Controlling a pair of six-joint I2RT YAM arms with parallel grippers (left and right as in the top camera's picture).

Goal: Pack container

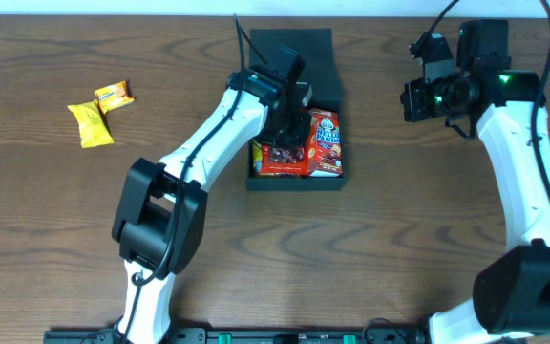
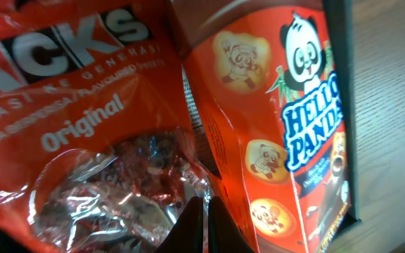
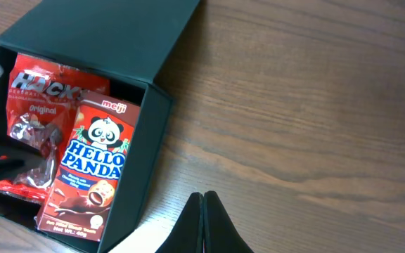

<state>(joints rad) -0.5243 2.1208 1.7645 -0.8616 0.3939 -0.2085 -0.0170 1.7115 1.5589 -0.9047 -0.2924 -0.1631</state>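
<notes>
The black container [image 1: 294,182] lies open at the table's middle, its flap lid [image 1: 289,46] folded back on the far side. Inside are a red Hello Panda box [image 1: 326,143] [image 2: 287,133] [image 3: 90,169] and a red Hacks bag [image 1: 275,159] [image 2: 69,98] [image 3: 37,105]. My left gripper [image 1: 290,132] [image 2: 203,211] is down inside the container, shut, its tips over the bag's clear crinkled window beside the Panda box, nothing seen between them. My right gripper [image 1: 414,96] [image 3: 202,202] hangs shut and empty over bare table to the right of the container.
Two yellow snack packets [image 1: 91,124] [image 1: 115,95] lie on the wooden table far to the left. The container's dark wall [image 2: 344,105] stands right beside the Panda box. The left arm's white links [image 1: 208,143] cross the table from the near edge to the container.
</notes>
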